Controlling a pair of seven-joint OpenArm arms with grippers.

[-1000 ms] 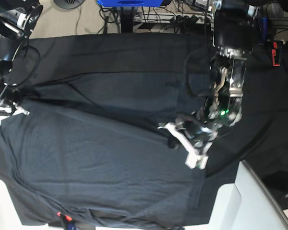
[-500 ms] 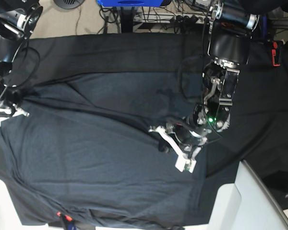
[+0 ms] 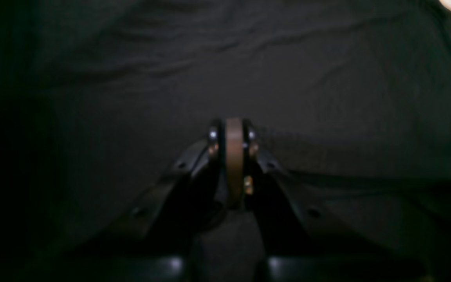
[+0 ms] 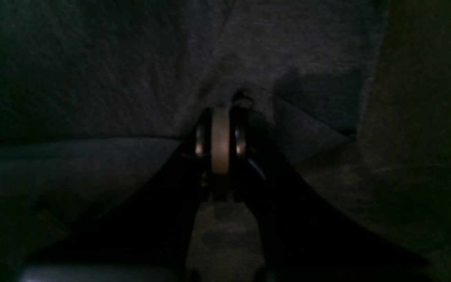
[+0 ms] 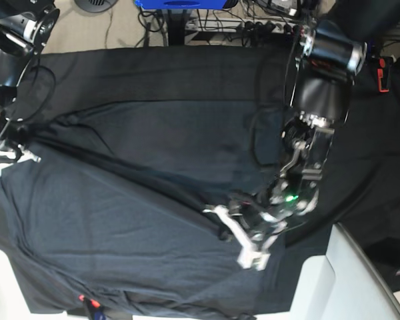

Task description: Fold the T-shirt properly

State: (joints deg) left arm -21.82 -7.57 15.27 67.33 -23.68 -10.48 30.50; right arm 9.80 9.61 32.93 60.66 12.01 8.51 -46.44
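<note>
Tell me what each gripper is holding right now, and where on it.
Both are shut on the T-shirt. The right gripper pinches its edge at the base view's left side; the left gripper pinches a fold further across the shirt.

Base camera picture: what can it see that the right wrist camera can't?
Only the base view shows the whole T-shirt spread on the black tablecloth, both arms, the left gripper, and cables on the floor behind. Only the right wrist view shows the right gripper up close, its fingers shut together with shirt fabric bunched at their tips. Both show the dark blue-grey shirt and the right gripper at its edge.
</note>
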